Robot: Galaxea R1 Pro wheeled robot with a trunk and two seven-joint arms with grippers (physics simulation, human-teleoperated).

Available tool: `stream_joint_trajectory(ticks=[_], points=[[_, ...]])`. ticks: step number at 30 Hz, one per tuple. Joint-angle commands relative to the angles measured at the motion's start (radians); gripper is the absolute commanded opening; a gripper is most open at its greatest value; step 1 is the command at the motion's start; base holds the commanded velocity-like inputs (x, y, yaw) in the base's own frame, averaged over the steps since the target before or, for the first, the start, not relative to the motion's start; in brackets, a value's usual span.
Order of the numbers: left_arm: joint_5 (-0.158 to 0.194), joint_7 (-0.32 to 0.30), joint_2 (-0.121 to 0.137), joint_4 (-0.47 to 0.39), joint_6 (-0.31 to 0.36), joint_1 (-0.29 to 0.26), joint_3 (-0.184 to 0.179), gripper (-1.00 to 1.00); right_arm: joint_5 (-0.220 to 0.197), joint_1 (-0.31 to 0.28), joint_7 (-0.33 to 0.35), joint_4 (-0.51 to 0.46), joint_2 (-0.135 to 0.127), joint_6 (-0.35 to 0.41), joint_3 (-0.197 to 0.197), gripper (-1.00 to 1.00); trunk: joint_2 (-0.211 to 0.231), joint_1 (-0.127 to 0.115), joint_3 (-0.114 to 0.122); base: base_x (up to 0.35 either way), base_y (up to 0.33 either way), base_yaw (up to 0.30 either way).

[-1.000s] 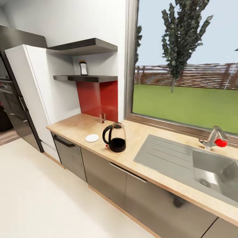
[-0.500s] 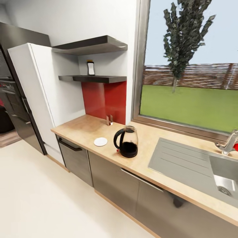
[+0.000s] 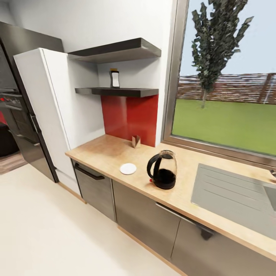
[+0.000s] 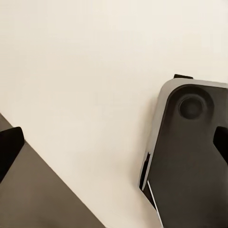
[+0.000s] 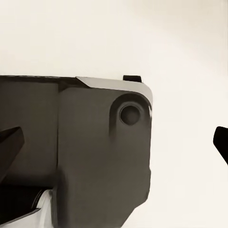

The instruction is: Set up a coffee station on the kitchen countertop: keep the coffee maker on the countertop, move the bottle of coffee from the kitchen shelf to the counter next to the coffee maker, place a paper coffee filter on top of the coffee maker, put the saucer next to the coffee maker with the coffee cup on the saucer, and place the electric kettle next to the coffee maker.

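The bottle of coffee (image 3: 114, 78) stands upright on the lower shelf (image 3: 122, 91), a dark slab fixed to the wall above a red backsplash (image 3: 130, 118); a second dark shelf (image 3: 119, 50) hangs above it. Below, on the wooden countertop (image 3: 103, 153), the electric kettle (image 3: 163, 175) sits near the front edge, its black handle turned toward the fridge side and its glass body dark at the bottom. Just beside it, toward the fridge, lies the white saucer (image 3: 128, 168), flat on the wood and apart from the kettle. Further back, against the red backsplash, a small brownish folded thing (image 3: 136, 141) stands upright; it is too small to name with certainty.

A steel sink drainboard (image 3: 230, 195) is set into the countertop on the far side of the kettle, under a wide window (image 3: 226, 103) that shows grass, a fence and a tree. Grey cabinet fronts (image 3: 145, 218) run below the counter, and a tall white panel (image 3: 50, 111) closes its end beside a dark fridge (image 3: 19, 107).

In the left wrist view, dark fingertips (image 4: 10, 147) sit at opposite edges, well apart, over pale floor (image 4: 85, 71) and the robot's grey base (image 4: 190, 156). In the right wrist view, the fingertips (image 5: 9, 142) are likewise spread wide, with nothing between them, above the same base (image 5: 104, 156).
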Motion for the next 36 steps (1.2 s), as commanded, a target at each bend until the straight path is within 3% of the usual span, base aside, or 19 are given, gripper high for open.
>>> stream_joint_trajectory(ticks=[1,12,29,36], points=[[0.0,-0.001,0.0,-0.001,-0.002,0.0,0.004,1.0,-0.007,-0.001,-0.003,0.001,0.0,-0.003,0.009,1.0,-0.002,0.001,-0.002,0.163,0.298,0.0],[-0.001,-0.001,0.0,-0.001,-0.002,0.0,0.003,1.0,-0.01,-0.001,-0.003,0.0,0.002,-0.045,0.01,1.0,-0.002,0.001,-0.002,0.163,0.298,0.0],[-0.001,-0.001,0.0,-0.001,-0.002,0.0,0.003,1.0,-0.008,-0.001,-0.003,-0.038,0.0,-0.047,0.008,1.0,-0.002,0.001,-0.002,0.163,0.298,-0.003],[-0.001,-0.001,0.0,-0.001,-0.002,0.0,0.003,1.0,-0.007,-0.001,-0.002,-0.038,0.0,-0.047,0.008,1.0,-0.002,0.001,-0.002,0.163,0.298,-0.201]])
